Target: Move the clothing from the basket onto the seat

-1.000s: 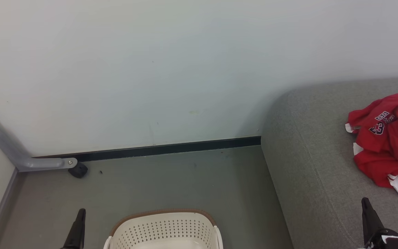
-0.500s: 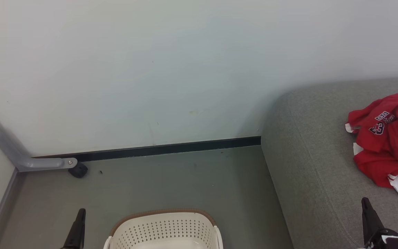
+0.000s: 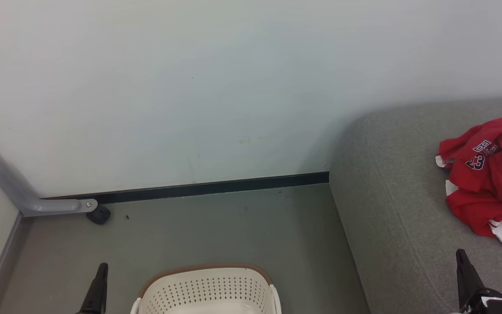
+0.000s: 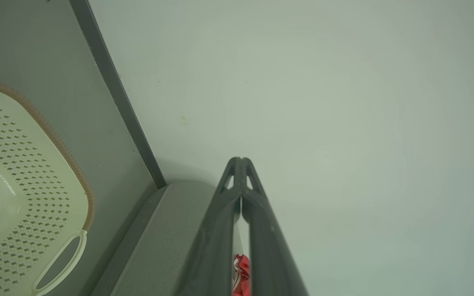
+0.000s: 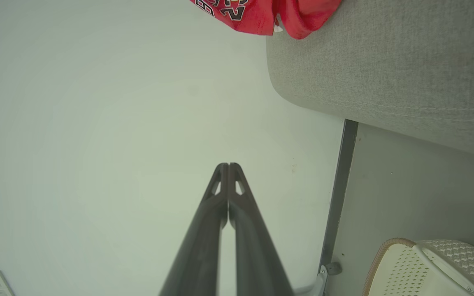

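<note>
Clothing (image 3: 486, 183), red with white trim and a dark number print, lies crumpled on the grey seat (image 3: 399, 209). The cream basket (image 3: 207, 288) stands on the floor (image 3: 233, 226) beside the seat, well apart from the garments. Both the left gripper (image 4: 240, 160) and the right gripper (image 5: 228, 165) have their fingers pressed together, holding nothing.

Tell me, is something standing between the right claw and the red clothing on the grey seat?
Nothing visible does. In the head view, only bare grey seat lies between the shut right claw and the clothing, which already rests on it.
</note>
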Robot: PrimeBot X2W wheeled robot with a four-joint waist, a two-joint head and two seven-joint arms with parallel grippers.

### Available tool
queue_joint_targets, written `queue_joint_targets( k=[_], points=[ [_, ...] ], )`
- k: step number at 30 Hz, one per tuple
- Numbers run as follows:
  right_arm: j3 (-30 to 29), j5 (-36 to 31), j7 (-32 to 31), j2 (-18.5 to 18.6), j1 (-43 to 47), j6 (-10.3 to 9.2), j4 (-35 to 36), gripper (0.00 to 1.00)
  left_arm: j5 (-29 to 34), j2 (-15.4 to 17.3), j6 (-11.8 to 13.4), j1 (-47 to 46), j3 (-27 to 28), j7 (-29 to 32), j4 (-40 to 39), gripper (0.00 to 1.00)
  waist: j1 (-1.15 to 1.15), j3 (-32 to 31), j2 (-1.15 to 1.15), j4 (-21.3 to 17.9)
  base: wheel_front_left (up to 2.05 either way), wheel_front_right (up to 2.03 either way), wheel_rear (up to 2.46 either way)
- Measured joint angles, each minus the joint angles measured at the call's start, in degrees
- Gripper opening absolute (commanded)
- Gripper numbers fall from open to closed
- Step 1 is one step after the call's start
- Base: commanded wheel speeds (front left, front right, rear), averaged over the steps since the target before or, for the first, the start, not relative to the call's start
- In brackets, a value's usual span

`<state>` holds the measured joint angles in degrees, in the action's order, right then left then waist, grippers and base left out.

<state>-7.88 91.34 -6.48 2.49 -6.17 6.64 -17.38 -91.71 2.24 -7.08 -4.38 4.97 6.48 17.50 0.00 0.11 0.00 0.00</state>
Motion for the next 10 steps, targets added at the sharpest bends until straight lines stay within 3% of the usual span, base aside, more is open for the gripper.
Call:
queue_joint_targets(
  k=[10],
  points=[
    [0.0,0.0,0.0,0.0,0.0,0.0,0.0,0.0,0.0,0.0,0.0,0.0,0.0,0.0,0.0,0.0,0.0,0.0,0.0,0.0,0.0,0.0,0.0]
  ],
)
